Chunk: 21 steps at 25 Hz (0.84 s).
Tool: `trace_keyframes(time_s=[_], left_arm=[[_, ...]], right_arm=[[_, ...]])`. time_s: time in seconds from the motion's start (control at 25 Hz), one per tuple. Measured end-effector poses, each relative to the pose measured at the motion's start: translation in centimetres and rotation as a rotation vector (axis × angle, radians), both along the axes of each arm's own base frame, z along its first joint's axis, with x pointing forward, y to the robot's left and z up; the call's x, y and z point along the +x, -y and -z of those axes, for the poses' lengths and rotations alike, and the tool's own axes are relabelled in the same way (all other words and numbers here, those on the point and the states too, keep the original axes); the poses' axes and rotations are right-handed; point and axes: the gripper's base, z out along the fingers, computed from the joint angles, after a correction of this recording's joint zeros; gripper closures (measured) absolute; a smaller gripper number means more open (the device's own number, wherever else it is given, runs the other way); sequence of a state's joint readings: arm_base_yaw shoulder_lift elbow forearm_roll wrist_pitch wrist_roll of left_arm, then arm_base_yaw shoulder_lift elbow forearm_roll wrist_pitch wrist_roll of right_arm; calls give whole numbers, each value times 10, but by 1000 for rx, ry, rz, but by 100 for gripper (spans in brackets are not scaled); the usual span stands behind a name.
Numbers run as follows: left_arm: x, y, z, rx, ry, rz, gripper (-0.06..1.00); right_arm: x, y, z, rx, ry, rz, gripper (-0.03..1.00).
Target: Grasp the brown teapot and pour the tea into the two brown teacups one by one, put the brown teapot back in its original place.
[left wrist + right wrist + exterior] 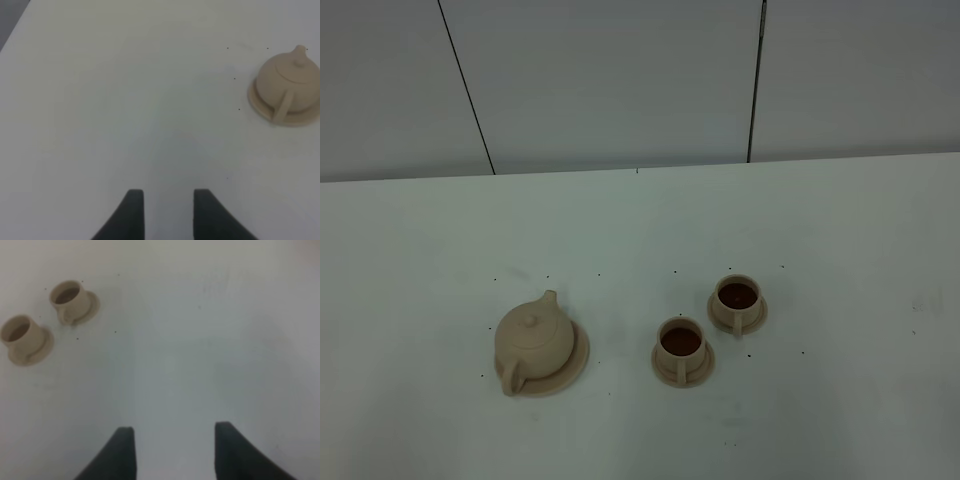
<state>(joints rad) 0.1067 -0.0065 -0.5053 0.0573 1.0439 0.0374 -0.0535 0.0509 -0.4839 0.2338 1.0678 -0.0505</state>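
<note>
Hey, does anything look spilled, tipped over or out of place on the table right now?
Nothing stands out. The brown teapot sits upright on its saucer disc, lid on. Both teacups stand upright on their small saucers holding dark tea, with no puddle visible around them.

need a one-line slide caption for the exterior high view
Brown teapot sits on its round saucer, left of two saucered teacups holding dark tea; no arms in view.

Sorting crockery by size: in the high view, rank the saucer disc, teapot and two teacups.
1. Saucer disc, widest.
2. Brown teapot, slightly narrower.
3. Near teacup and far teacup: look alike, unranked.
</note>
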Motion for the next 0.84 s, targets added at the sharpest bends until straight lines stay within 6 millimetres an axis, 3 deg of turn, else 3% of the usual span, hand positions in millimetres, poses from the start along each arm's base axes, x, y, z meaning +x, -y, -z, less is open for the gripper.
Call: trace_keyframes(time_s=[0.84], left_arm=[[0, 0, 0, 1, 0, 1, 64]], right_arm=[[0, 0, 0, 0, 0, 0, 61]])
